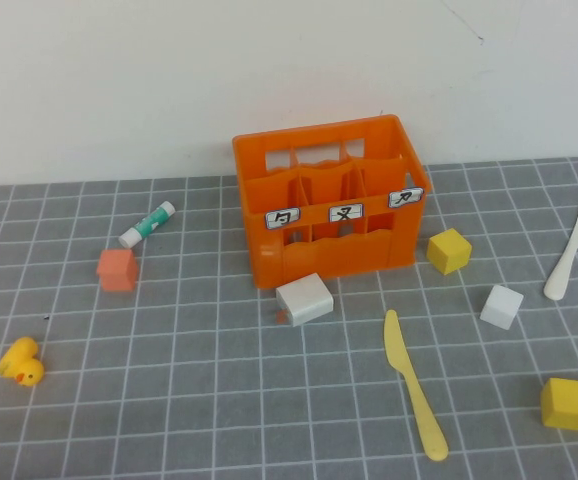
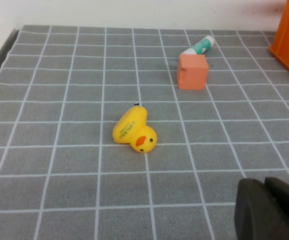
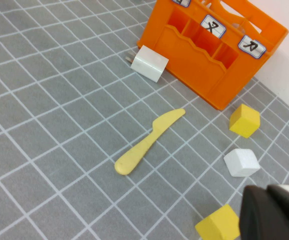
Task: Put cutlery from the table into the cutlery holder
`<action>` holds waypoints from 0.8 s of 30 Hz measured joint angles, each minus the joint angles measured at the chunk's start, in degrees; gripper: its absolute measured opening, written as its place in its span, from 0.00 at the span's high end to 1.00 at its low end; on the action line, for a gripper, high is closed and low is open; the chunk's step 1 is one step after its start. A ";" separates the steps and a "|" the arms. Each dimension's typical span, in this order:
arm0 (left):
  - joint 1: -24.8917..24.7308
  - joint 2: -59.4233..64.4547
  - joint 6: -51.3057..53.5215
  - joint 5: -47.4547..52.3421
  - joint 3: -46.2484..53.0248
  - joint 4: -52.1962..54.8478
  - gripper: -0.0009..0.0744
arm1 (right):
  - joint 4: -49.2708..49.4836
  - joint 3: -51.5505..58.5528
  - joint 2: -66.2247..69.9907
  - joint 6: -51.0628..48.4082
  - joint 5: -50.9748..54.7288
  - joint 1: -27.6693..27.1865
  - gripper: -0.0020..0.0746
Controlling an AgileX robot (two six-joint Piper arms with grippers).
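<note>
The orange cutlery holder (image 1: 334,255) stands upright at the back middle of the grey grid table (image 1: 209,400), its compartments showing nothing inside. A pale yellow knife (image 1: 413,396) lies flat in front of it to the right, also in the right wrist view as the knife (image 3: 149,141) near the holder (image 3: 204,70). A white knife (image 1: 570,255) lies at the far right. Neither arm shows in the high view. My left gripper (image 2: 264,181) is shut and empty over bare tiles near a toy duck. My right gripper (image 3: 267,189) is shut and empty above the cubes.
A white block (image 1: 304,299) leans at the holder's front. Yellow cubes (image 1: 449,250) (image 1: 566,403) and a white cube (image 1: 501,306) lie on the right. On the left are a glue stick (image 1: 147,224), an orange cube (image 1: 117,269) and a yellow duck (image 1: 21,362).
</note>
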 joint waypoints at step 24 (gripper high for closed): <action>0.00 -0.04 -0.22 0.00 0.00 0.00 0.99 | -0.44 0.00 -1.72 0.00 -0.83 6.26 0.98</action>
